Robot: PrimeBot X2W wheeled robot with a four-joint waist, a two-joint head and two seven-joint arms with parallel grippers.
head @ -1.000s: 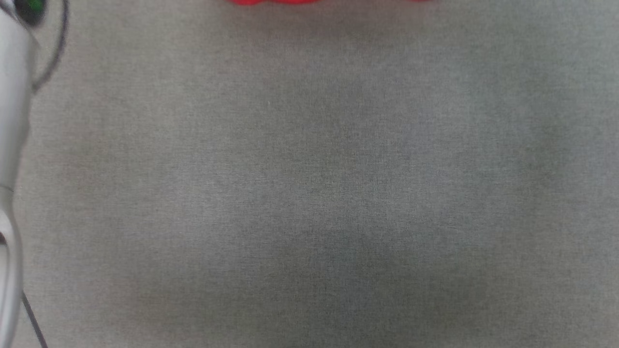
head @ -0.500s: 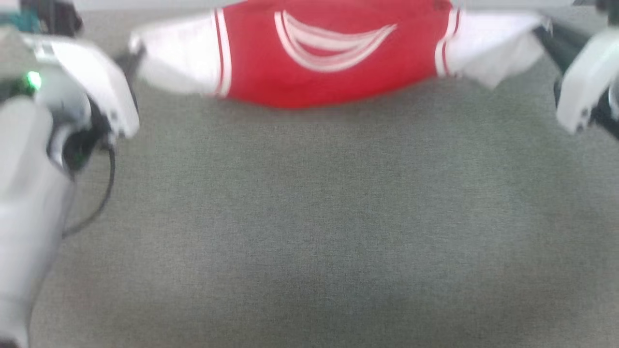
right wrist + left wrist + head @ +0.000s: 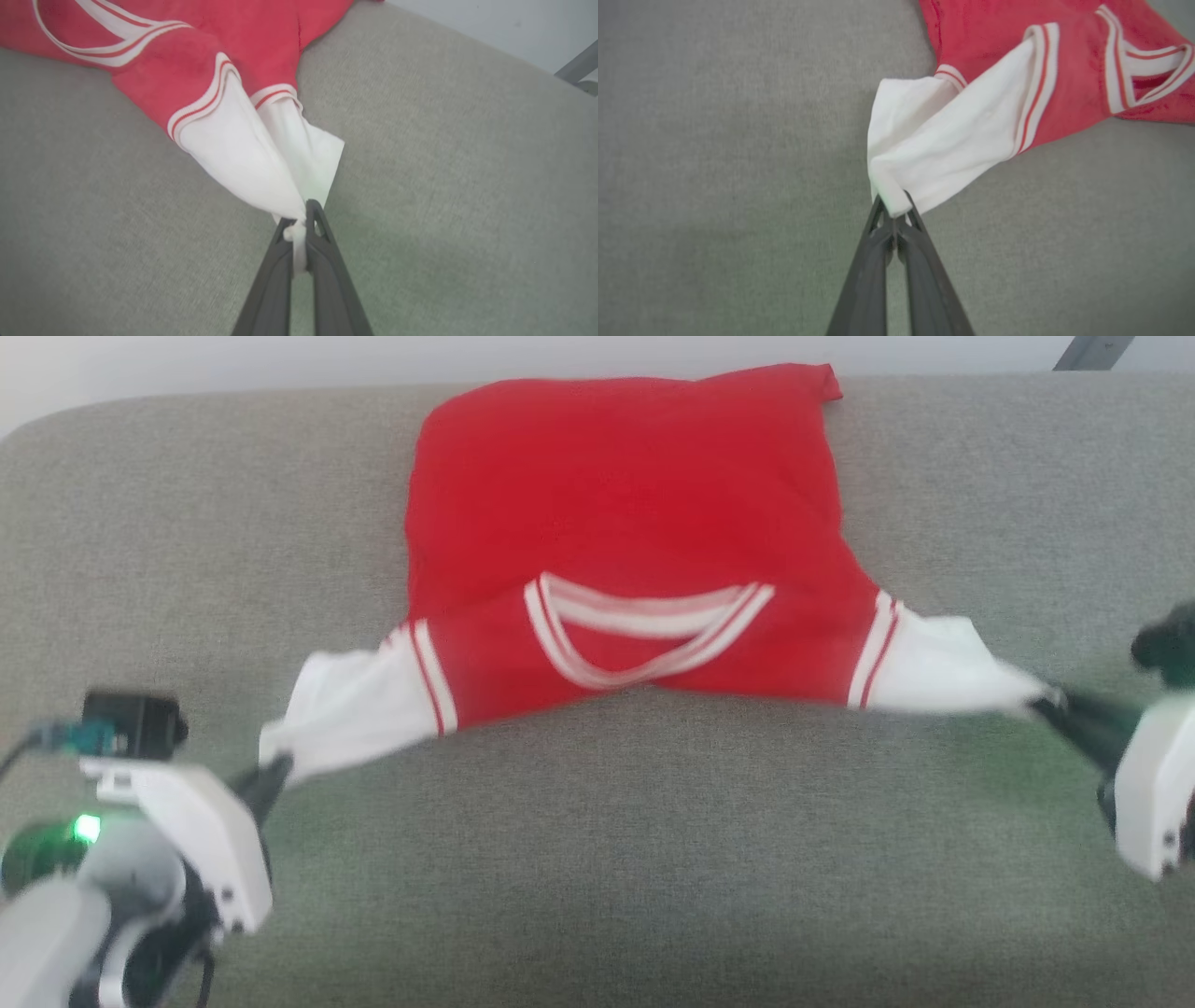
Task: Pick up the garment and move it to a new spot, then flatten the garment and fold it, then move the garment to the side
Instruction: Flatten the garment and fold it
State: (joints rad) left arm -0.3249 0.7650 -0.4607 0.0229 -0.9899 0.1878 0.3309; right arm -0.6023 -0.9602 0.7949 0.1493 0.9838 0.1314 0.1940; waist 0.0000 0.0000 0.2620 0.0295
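Observation:
The garment (image 3: 616,513) is a red shirt with white sleeves and a striped neck trim, stretched across the grey surface with its plain red side up and the hem toward the far edge. My left gripper (image 3: 276,767) is shut on the tip of the white sleeve (image 3: 924,154) at the lower left. In the left wrist view its fingers (image 3: 896,233) pinch the bunched cloth. At the right, my right gripper (image 3: 1047,702) is shut on the other white sleeve (image 3: 252,163). The right wrist view shows cloth squeezed between the fingers (image 3: 301,233).
The grey fabric surface (image 3: 597,859) reaches toward me with free room in front of the shirt. Its far edge meets a pale wall (image 3: 280,359). A grey metal leg (image 3: 1088,350) stands beyond the far right corner.
My grippers have moved down and back toward me: the shirt went from a red sliver at the top edge to full view, and both grippers came into sight holding the sleeves.

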